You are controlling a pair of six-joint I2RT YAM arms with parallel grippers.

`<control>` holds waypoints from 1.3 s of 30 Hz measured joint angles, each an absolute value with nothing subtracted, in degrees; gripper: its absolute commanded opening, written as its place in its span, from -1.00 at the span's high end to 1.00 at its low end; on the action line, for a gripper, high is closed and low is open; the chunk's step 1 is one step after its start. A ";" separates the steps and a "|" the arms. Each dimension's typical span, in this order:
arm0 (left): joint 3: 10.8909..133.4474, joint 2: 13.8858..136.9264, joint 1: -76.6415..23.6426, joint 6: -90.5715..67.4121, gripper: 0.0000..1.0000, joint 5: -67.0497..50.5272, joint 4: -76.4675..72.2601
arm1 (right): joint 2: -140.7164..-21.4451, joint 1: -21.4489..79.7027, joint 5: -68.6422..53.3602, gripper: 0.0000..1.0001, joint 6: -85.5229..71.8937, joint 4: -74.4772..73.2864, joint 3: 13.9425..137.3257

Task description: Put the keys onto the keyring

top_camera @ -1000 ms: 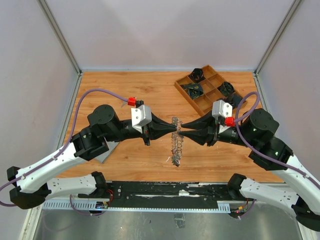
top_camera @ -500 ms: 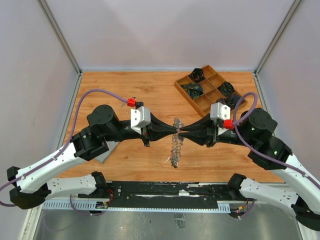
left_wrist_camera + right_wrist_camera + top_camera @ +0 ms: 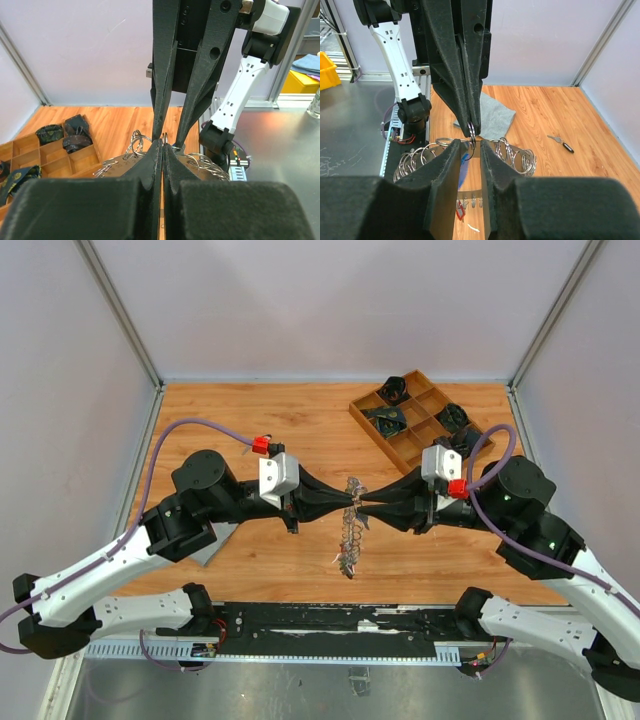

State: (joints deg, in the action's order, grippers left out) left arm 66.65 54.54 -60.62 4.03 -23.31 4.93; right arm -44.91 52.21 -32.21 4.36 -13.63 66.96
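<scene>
**Tip to tip over the ring: the join is the whole job**

My left gripper [image 3: 352, 501] and my right gripper [image 3: 362, 503] meet nose to nose at the centre of the top view, lying along one left-to-right line. The keyring [image 3: 349, 535] runs crossways to that line, its long axis going up and down the frame. Its upper part is at our tips and its keys trail toward the bottom of the frame.

My left fingers are pressed together on a thin loop of the ring's wire, and that pinch is what I must aim at. It lies dead ahead of my right fingertips, almost touching. Both arms are equally near, but the left is occupied, so the threading falls to the right.

My right jaws stand narrowly apart. A blue tag [image 3: 464, 167] shows in the slit, and I cannot tell whether I clamp it.

The wooden table [image 3: 250, 420] is bare around the ring. The wooden tray [image 3: 375, 438] sits upper right and the grey cloth [image 3: 215, 545] lower left, both well apart. One loose key [image 3: 560, 143] lies right of centre in my right wrist view.
</scene>
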 measured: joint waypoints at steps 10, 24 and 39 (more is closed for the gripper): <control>66.65 54.24 -60.62 4.05 0.99 -24.10 4.84 | -45.89 52.21 -33.89 0.76 4.32 -13.63 67.02; 66.65 54.04 -60.62 4.16 0.55 -24.95 3.79 | -48.45 52.21 -34.96 0.99 5.13 -19.84 72.77; 67.99 55.64 -60.62 5.89 0.45 -22.57 7.88 | -65.41 52.23 -29.45 0.99 18.37 -59.66 102.48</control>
